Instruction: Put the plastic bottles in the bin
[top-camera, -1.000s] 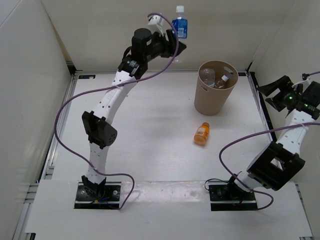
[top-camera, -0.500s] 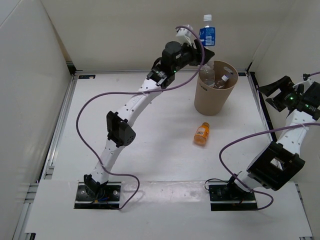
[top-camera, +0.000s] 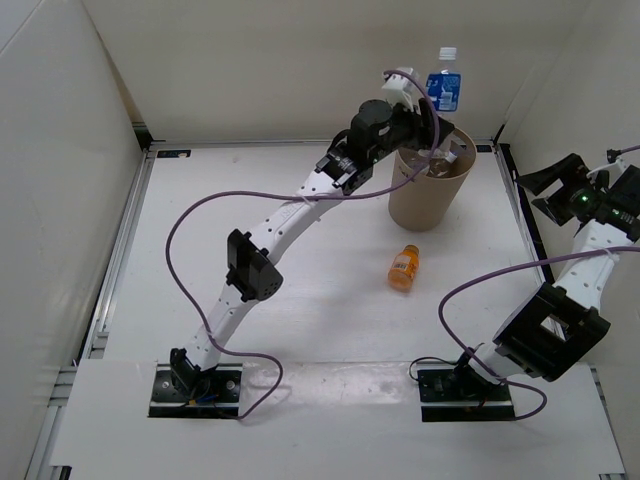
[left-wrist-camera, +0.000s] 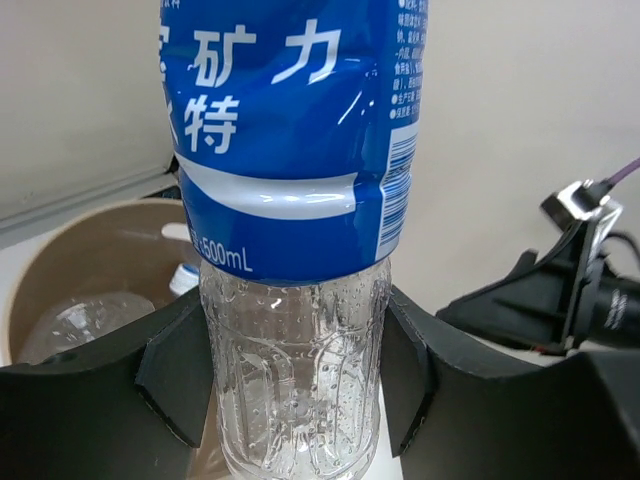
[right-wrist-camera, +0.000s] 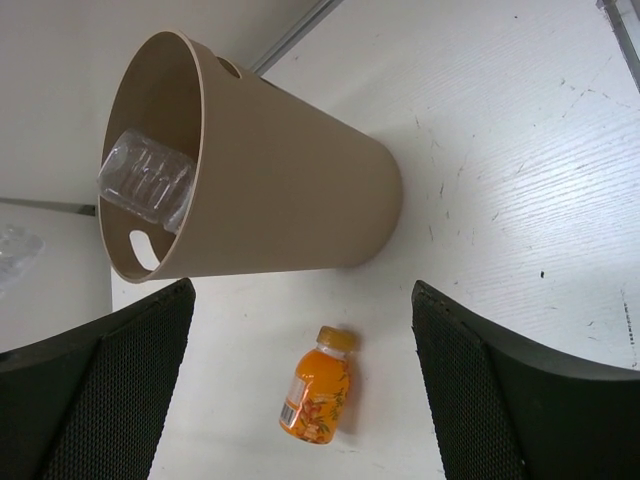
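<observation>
Clamping hard with the left pincer (left-wrist-camera: 296, 385) on the clear lower body of the blue-labelled bottle (left-wrist-camera: 285, 140), black fingers pressed to either side, label and cap upward. Holding it upright in the upper right of the overhead view, above the far rim of the tan bin (top-camera: 418, 205), and by the look of it not yet letting go. Already inside the bin: two clear bottles with white caps (top-camera: 418, 152), lying close together. Left to do, judging from this: dropping the blue one, then fetching the short orange bottle (top-camera: 403, 268), on its side on the desk (top-camera: 320, 310) just below the bin in the overhead view, untouched. At the right edge of that view, nothing held in the right pincer (top-camera: 541, 193), spread wide and pointed toward bin and orange bottle, well apart from both. Roughly half done, then, with a third bottle on the point of counting. Against the frame a second back: blue bottle carried rightward along the back wall, from upper centre to over the bin, with the left arm stretched further across the desk. No change in the right arm, the orange bottle or the bin's contents.
</observation>
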